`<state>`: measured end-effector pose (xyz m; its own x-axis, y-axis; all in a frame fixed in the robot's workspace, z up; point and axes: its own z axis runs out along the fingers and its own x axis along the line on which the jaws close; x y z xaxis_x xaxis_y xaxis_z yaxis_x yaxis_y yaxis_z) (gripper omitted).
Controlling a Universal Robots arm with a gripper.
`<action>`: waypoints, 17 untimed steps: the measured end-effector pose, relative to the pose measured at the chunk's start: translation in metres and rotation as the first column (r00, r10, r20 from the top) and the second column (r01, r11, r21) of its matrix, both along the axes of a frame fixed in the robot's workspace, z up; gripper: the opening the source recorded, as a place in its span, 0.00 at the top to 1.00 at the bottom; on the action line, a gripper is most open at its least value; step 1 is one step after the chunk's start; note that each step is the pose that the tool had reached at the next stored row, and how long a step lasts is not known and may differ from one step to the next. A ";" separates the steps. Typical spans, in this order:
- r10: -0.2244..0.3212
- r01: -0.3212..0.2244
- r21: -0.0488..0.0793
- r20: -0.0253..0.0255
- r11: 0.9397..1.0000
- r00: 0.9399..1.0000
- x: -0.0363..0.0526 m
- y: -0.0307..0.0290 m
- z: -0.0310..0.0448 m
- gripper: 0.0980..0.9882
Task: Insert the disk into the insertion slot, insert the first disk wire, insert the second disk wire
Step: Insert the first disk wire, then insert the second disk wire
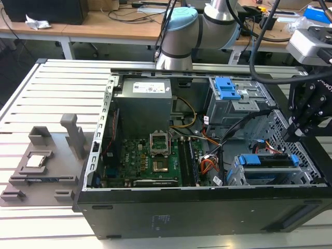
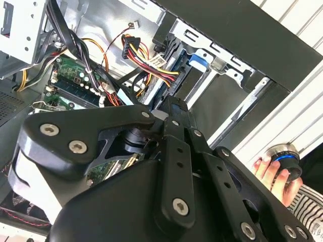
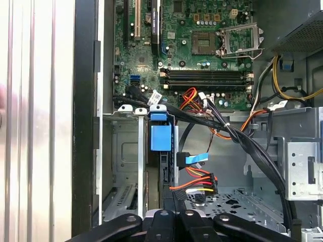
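The disk (image 1: 264, 160), in its blue carrier, stands on edge inside the insertion slot (image 1: 236, 174) at the case's front corner, on the exterior view's right. In the first wrist view the disk (image 3: 161, 137) shows edge-on in the perforated bay (image 3: 126, 166). My gripper (image 1: 291, 134) hangs just above the disk's right end. Its fingers (image 3: 164, 218) are closed together near the black plug (image 3: 177, 194) of a red, yellow and orange disk wire (image 3: 199, 186), but they are not clamped on it. A blue-tipped flat disk wire (image 3: 196, 159) lies beside the disk.
A taller grey cage with a blue latch (image 1: 228, 88), the power supply (image 1: 142, 104) and the motherboard (image 1: 155, 155) share the open case. Loose cable bundles (image 3: 237, 136) cross it. A grey fixture (image 1: 46, 161) sits on the slatted table. A hand (image 2: 267, 174) holds a blue-ringed knob (image 2: 283, 156).
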<state>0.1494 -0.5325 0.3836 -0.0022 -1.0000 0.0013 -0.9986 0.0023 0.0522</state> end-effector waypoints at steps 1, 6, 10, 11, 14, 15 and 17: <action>0.000 0.000 0.000 0.000 1.000 1.000 0.0000 0.0000 0.0001 0.99; 0.000 0.000 0.000 0.000 1.000 1.000 0.0000 0.0000 0.0002 0.99; 0.000 0.000 0.000 0.000 1.000 1.000 0.0000 0.0000 0.0004 0.99; 0.000 0.000 0.000 0.000 1.000 1.000 0.0000 0.0000 0.0004 0.99; 0.000 0.000 0.000 0.000 1.000 1.000 0.0000 0.0000 0.0006 0.99; 0.000 0.000 0.000 0.000 1.000 1.000 0.0000 0.0000 0.0006 0.99; 0.000 0.000 0.000 0.000 1.000 1.000 0.0000 0.0000 0.0007 0.99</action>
